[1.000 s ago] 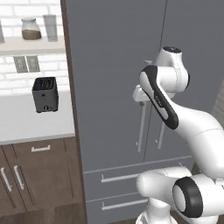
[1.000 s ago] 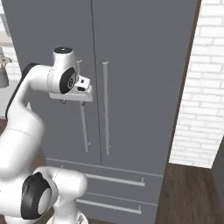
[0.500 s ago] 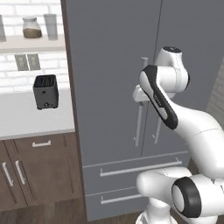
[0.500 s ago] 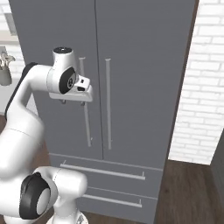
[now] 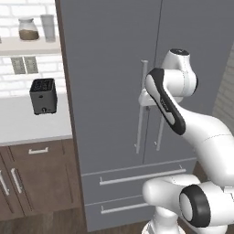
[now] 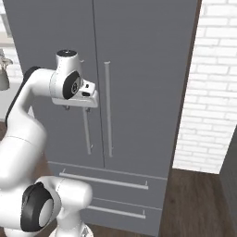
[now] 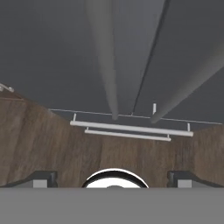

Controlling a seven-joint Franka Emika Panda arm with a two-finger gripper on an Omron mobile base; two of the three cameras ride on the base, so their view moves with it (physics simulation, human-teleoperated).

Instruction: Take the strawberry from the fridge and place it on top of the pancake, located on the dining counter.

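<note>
The fridge (image 5: pixel 109 68) (image 6: pixel 139 69) stands straight ahead with both doors shut, so the strawberry is hidden. The pancake and the dining counter are out of view. My gripper (image 5: pixel 145 101) (image 6: pixel 77 109) hangs at mid-door height, just in front of the left door's bar handle (image 5: pixel 140 114) (image 6: pixel 86 132) and pointing down. Its jaws stand wide open with nothing between them. In the hand view the gripper (image 7: pixel 116 179) looks down along the left handle (image 7: pixel 105 57) and the right handle (image 7: pixel 192 83) to the drawer pulls (image 7: pixel 131 127).
Left of the fridge, a black toaster (image 5: pixel 43 96) sits on a white kitchen counter (image 5: pixel 27 125) above brown cabinets (image 5: pixel 32 178). A shelf with jars (image 5: pixel 28 28) hangs above. A white brick wall (image 6: pixel 213 92) flanks the fridge's right side. Wood floor (image 6: pixel 194 203) lies below.
Both base views have shifted a little, so the camera has moved relative to the fridge. The arm keeps its pose by the left handle. The jaws stay open.
</note>
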